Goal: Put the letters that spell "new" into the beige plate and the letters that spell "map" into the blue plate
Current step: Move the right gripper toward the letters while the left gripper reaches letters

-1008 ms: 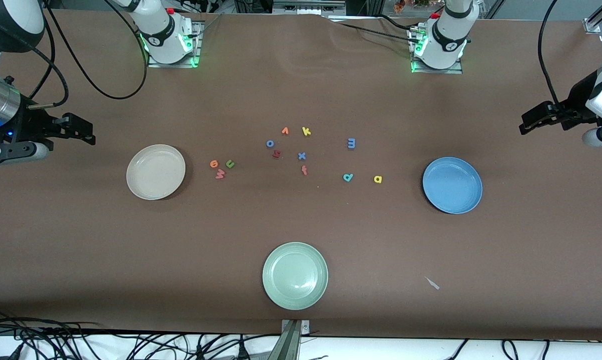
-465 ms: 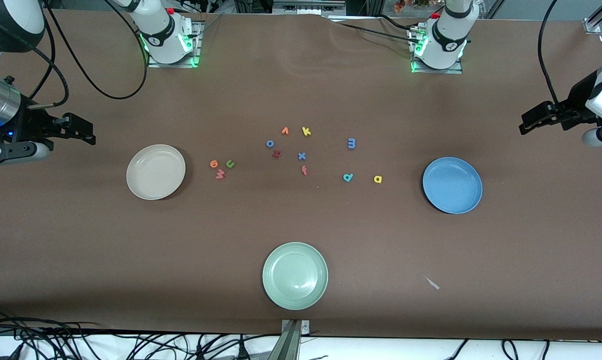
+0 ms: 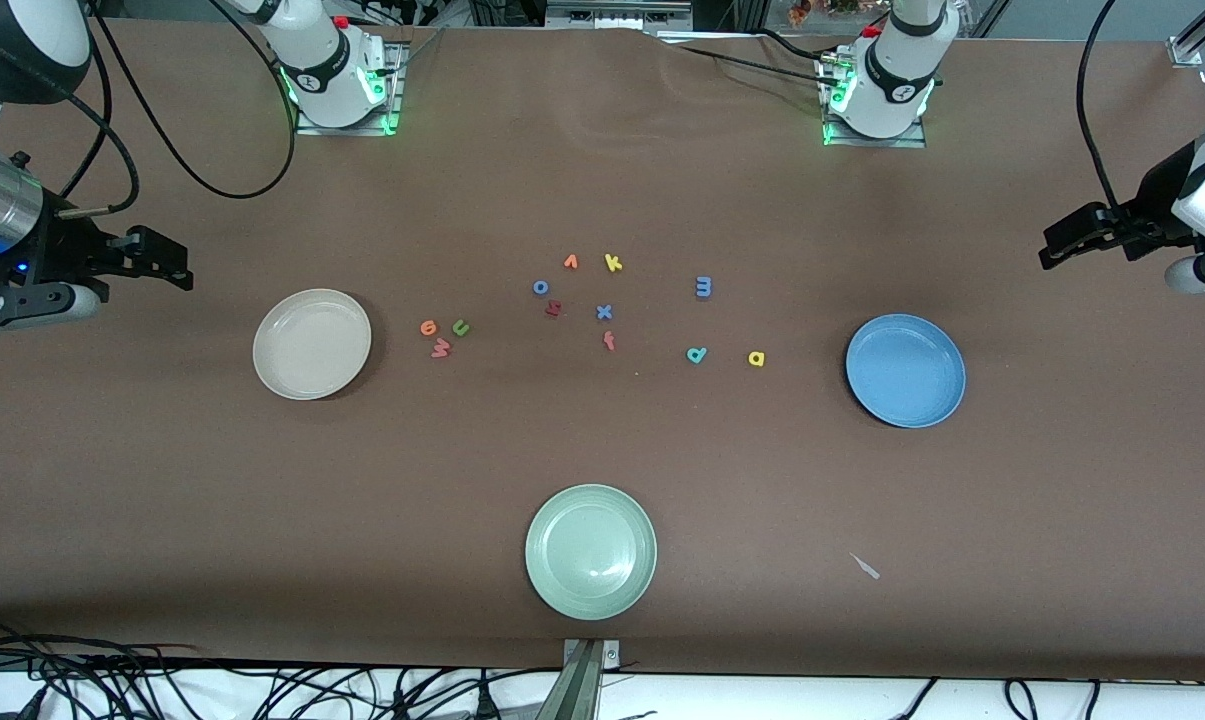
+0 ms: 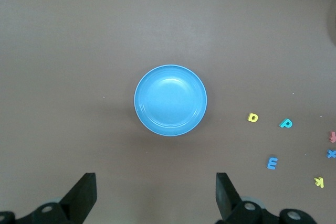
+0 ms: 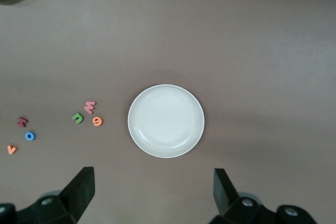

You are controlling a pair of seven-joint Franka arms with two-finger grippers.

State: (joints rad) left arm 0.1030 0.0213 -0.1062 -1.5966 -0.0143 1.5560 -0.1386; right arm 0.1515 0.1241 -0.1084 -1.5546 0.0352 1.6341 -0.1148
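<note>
The beige plate [image 3: 312, 343] lies empty toward the right arm's end of the table. Beside it lie the green n [image 3: 460, 327], orange e [image 3: 428, 327] and salmon w [image 3: 441, 347]. Toward the left arm's end, the blue plate [image 3: 905, 370] is empty too, with the yellow a [image 3: 756, 358], teal p [image 3: 697, 354] and blue m [image 3: 703, 287] beside it. My right gripper [image 3: 167, 262] hangs open over bare table by the beige plate [image 5: 166, 120]. Over bare table by the blue plate [image 4: 170, 100], my left gripper [image 3: 1062, 243] is open too. Both hold nothing.
A pale green plate [image 3: 590, 550] sits near the front edge. Mid-table lie an orange v [image 3: 570, 262], yellow k [image 3: 613, 263], blue o [image 3: 540, 287], blue x [image 3: 604, 312], red f [image 3: 609, 341] and a dark red letter [image 3: 553, 308]. A small pale scrap [image 3: 866, 566] lies near the front.
</note>
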